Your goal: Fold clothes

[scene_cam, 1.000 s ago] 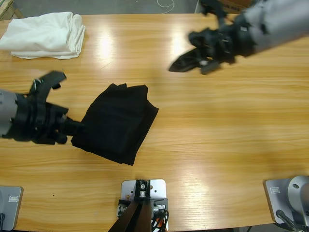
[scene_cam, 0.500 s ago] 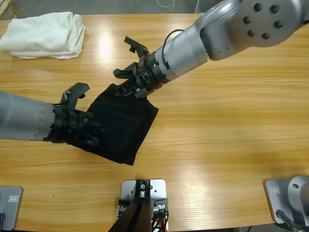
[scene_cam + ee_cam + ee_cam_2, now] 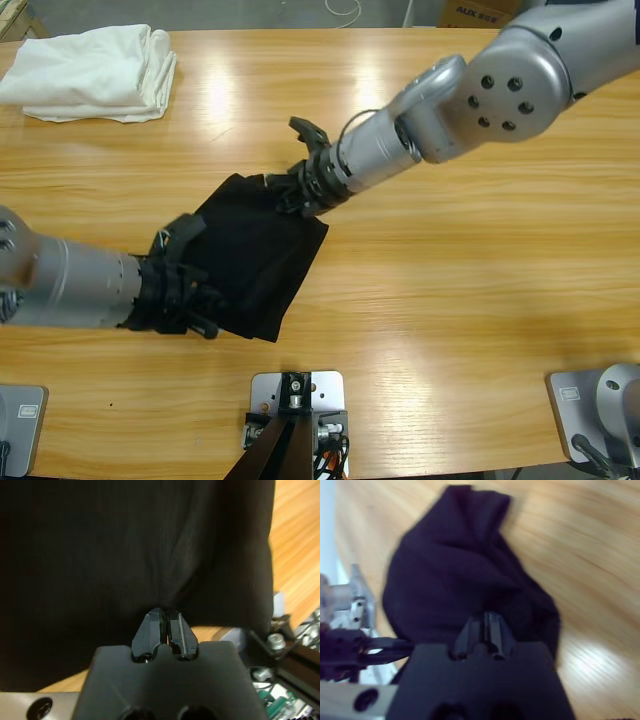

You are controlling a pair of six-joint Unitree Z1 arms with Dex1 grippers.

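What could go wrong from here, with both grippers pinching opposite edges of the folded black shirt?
1. The left gripper and right gripper each seem to pinch only a small bit of the black shirt; a pull could slip it free.
2. Pulling the two edges apart might undo the folds.
3. The shirt looks bunched near the right gripper, so creases could get locked in.

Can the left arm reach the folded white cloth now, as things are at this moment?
Probably not at once. The left gripper is shut on the black polo shirt at its near-left edge, so it would first have to let go. The white cloth lies apart at the table's far-left corner, with bare wood between.
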